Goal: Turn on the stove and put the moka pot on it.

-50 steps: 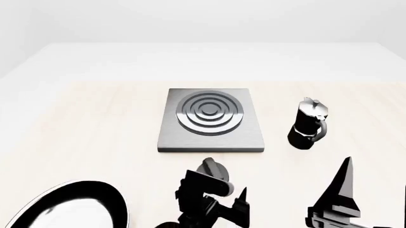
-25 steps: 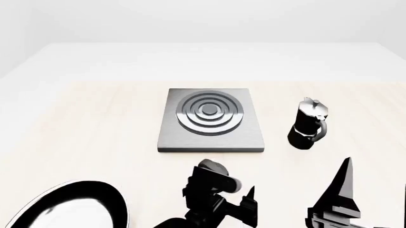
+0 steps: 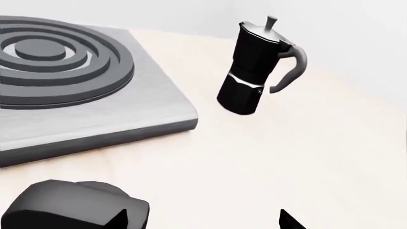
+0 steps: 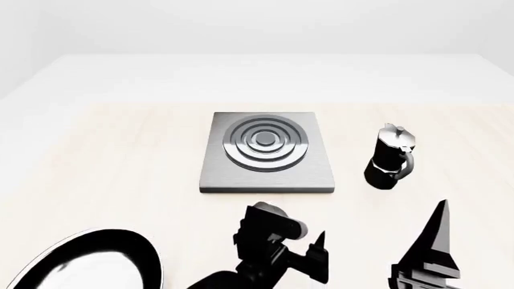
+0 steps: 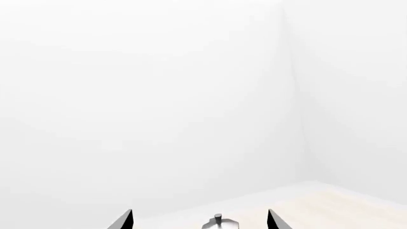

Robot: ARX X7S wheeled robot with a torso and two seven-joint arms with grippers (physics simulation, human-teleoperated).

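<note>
Apparently I'm on the knob step, left claw apart beside it; next, draw it back.

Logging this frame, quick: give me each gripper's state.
Left gripper: open, holding nothing, near the knob.
Right gripper: open, holding nothing, aimed toward the moka pot.

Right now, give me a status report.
Left claw open beside knob. Right claw open, empty. Moka pot on table, right of stove.
</note>
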